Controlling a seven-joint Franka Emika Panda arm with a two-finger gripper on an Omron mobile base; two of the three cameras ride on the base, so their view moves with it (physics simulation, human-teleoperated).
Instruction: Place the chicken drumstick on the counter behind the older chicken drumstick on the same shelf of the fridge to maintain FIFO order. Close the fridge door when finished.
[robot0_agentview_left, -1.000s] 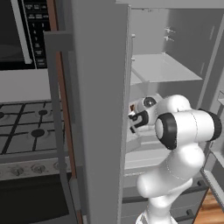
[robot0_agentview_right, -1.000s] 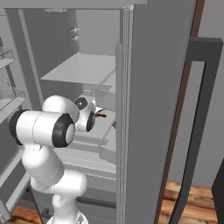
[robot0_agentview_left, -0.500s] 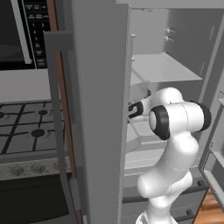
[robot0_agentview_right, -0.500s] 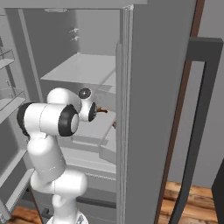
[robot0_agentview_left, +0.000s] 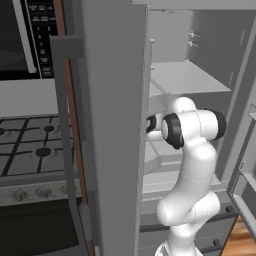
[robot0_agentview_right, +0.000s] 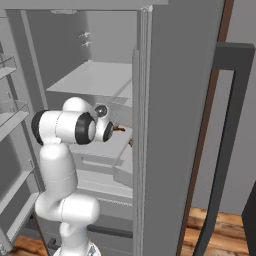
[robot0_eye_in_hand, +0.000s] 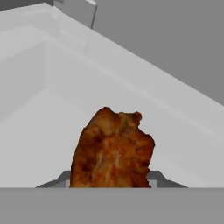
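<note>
Pincer (robot0_eye_in_hand: 109, 186) around one chicken drumstick (robot0_eye_in_hand: 113, 148)

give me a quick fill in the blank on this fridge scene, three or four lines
1. The pincer is shut on a reddish-brown chicken ____.
2. The white arm reaches into the tall grey steel ____, above a pale grey-white shelf.
3. The fridge's doors stand ____.
4. In the left base view, a gas stove stands to the ____ of the fridge.

Missing words: drumstick; fridge; open; left
</note>
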